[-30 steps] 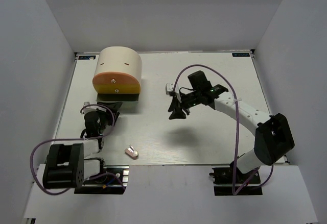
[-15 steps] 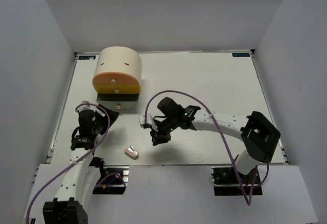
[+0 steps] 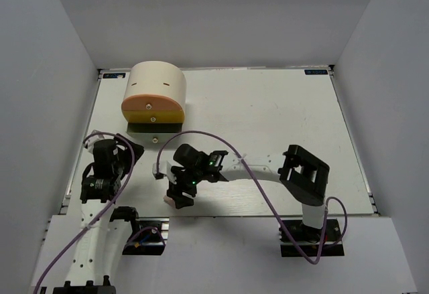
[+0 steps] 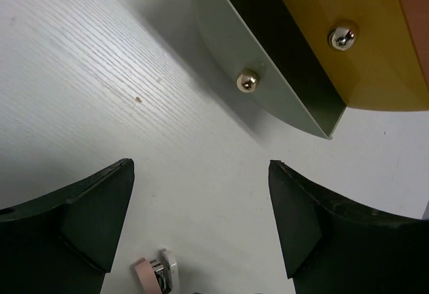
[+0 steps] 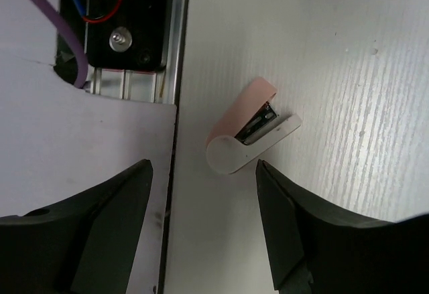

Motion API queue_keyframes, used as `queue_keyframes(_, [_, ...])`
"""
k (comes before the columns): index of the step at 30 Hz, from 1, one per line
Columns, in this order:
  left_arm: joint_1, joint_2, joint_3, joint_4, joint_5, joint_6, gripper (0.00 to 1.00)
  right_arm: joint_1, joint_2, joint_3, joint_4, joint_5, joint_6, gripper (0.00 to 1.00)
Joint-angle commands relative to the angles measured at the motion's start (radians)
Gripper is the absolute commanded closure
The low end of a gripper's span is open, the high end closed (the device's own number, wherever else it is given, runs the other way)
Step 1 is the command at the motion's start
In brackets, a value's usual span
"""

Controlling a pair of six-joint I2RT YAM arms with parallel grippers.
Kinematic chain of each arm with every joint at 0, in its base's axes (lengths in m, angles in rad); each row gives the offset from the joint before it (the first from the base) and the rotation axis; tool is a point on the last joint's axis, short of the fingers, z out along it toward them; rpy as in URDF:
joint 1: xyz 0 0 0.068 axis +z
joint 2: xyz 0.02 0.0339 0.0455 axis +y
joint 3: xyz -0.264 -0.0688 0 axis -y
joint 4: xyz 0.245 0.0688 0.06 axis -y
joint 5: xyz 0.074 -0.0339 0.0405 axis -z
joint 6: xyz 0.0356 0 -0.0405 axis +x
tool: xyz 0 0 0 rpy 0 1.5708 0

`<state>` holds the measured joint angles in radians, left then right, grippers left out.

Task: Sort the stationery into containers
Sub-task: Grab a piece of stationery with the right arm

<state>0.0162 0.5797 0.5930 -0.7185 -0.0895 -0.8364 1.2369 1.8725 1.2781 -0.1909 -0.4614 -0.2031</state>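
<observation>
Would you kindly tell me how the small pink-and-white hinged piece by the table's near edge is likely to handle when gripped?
The small pink-and-white hinged piece looks like hard plastic around metal, so probably stiff and light. Its halves gape at one end, so a squeeze across them may close it. Lying on a flat side, it should slide rather than roll.

White arms [image 3: 265,170] carry purple cables [image 5: 47,5], seemingly black fingers [image 4: 80,213].

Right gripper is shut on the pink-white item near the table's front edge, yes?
Not quite. The right gripper is open, not shut on anything. The pink-white item lies on the table near its front edge, seen between the spread fingers and not gripped. The right wrist view shows this.
</observation>
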Motion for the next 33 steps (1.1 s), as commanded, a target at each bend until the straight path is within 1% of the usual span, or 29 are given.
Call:
queue_keyframes(1, [-0.002, -0.037, 0.094, -0.113, -0.111, 0.0, 0.08, 0.03, 0.039, 0.052, 0.036, 0.087, 0.068, 0.31])
queue_keyframes(4, [-0.002, -0.055, 0.132, -0.16, -0.162, 0.029, 0.08, 0.039, 0.056, 0.055, 0.048, 0.144, 0.083, 0.31])
queue_keyframes(8, [-0.002, -0.095, 0.157, -0.208, -0.187, 0.04, 0.08, 0.052, 0.094, 0.066, 0.057, 0.199, 0.119, 0.31])
queue_keyframes(9, [-0.002, -0.095, 0.157, -0.208, -0.187, 0.04, 0.08, 0.056, 0.099, 0.079, 0.057, 0.229, 0.128, 0.31])
queue_keyframes(11, [-0.002, -0.124, 0.157, -0.217, -0.187, 0.04, 0.08, 0.059, 0.131, 0.093, 0.051, 0.247, 0.149, 0.29])
queue_keyframes(19, [-0.002, -0.124, 0.157, -0.217, -0.187, 0.04, 0.08, 0.076, 0.184, 0.132, 0.054, 0.299, 0.16, 0.29])
queue_keyframes(23, [-0.002, -0.124, 0.157, -0.217, -0.196, 0.031, 0.08, 0.078, 0.179, 0.118, 0.054, 0.328, 0.16, 0.44])
queue_keyframes(24, [-0.002, -0.124, 0.157, -0.217, -0.196, 0.031, 0.08, 0.075, 0.174, 0.103, 0.051, 0.328, 0.156, 0.53])
queue_keyframes(26, [-0.002, -0.124, 0.157, -0.217, -0.196, 0.031, 0.08, 0.065, 0.131, 0.092, 0.047, 0.325, 0.136, 0.6])
queue_keyframes(27, [-0.002, -0.124, 0.157, -0.217, -0.196, 0.031, 0.08, 0.062, 0.099, 0.078, 0.047, 0.319, 0.127, 0.66])
queue_keyframes(28, [-0.002, -0.124, 0.157, -0.217, -0.196, 0.031, 0.08, 0.061, 0.082, 0.063, 0.056, 0.316, 0.111, 0.68])
queue_keyframes(29, [-0.002, -0.124, 0.157, -0.217, -0.196, 0.031, 0.08, 0.05, 0.047, 0.043, 0.064, 0.313, 0.091, 0.68])
queue_keyframes(30, [-0.002, -0.124, 0.157, -0.208, -0.196, 0.031, 0.08, 0.044, 0.007, 0.037, 0.08, 0.319, 0.068, 0.69])
queue_keyframes(32, [-0.002, -0.124, 0.157, -0.208, -0.187, 0.031, 0.08, 0.026, -0.048, 0.03, 0.082, 0.337, 0.03, 0.69])
queue_keyframes(33, [-0.002, -0.124, 0.157, -0.208, -0.187, 0.031, 0.08, 0.021, -0.058, 0.033, 0.084, 0.351, 0.021, 0.7])
